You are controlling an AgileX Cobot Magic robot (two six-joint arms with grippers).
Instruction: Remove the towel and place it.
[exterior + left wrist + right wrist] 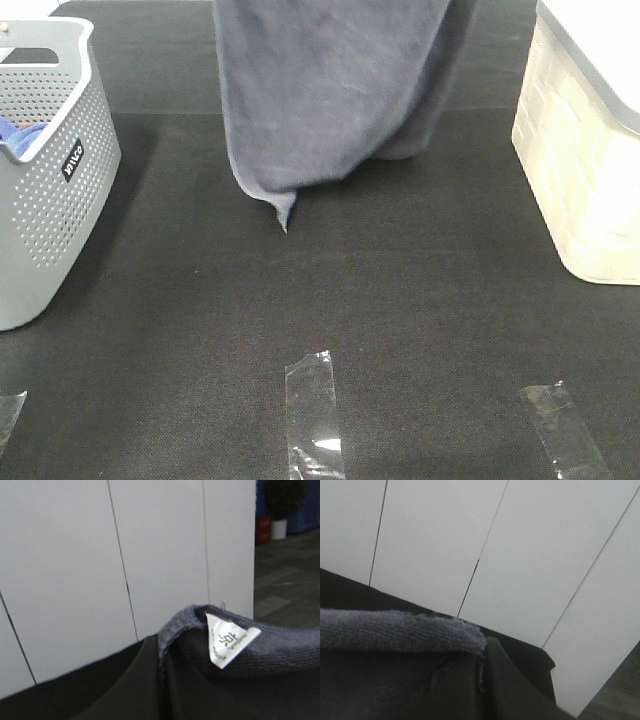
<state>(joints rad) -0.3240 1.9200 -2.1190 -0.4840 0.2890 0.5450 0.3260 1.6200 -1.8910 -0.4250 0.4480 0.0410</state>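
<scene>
Over the 12 o'clock side of the counter [420, 300], the towel [330, 90] hangs from both pincers.
Its grey folds drop from the high view's top edge, and the lowest corner dangles just above the black surface near the middle. The left pincer [162, 680] is clamped on the hem beside a white label [231, 640]; the right pincer [482, 675] is closed on another stretch of the towel's edge. A perforated grey basket [60, 230] stands at 9 o'clock with a blue cloth [15, 135] inside. A white bin [580, 180] stands at 3 o'clock. Clear tape strips lie at 6 o'clock [315, 415] and 5 o'clock [565, 425].
</scene>
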